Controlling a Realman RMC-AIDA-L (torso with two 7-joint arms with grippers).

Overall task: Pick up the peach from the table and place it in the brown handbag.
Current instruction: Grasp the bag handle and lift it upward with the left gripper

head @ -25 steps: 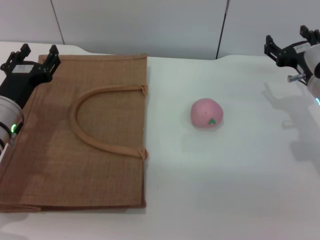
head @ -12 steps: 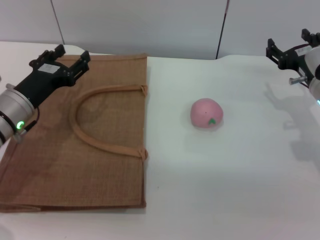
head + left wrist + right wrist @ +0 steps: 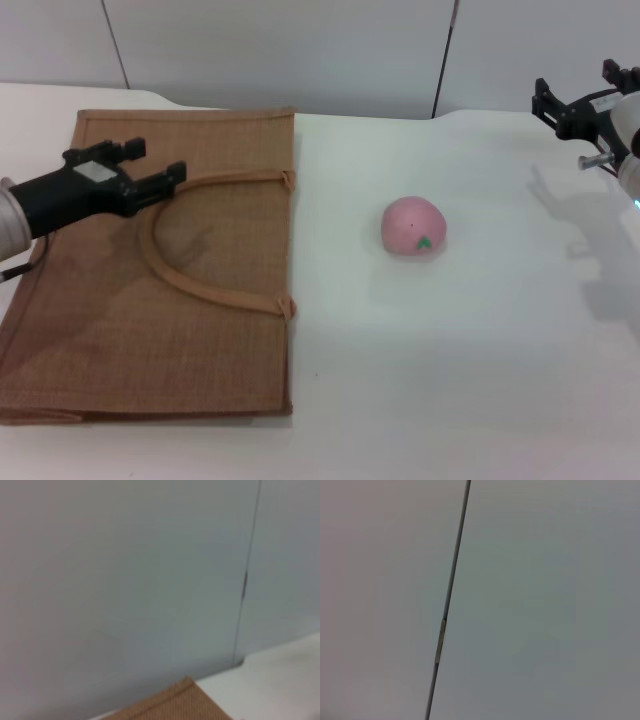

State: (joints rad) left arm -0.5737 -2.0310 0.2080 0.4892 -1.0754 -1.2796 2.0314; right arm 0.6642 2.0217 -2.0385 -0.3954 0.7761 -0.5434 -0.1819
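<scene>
Now: left gripper point(image 3: 152, 160) jaws spread, empty | over brown handbag point(image 3: 100, 330)

Left gripper point(image 3: 148, 166) shows matte black: a blocky body carrying a small pale label on top, ending in two slim black fingers with stepped, notched tips. Behind it sits a silvery-grey cylindrical wrist, and a thin black cable loops beneath that. Right gripper point(image 3: 583, 92) is black as well, with angular bracket-like prongs, a short silver pin sticking out sideways, and a white rounded housing bearing a tiny teal light.
</scene>
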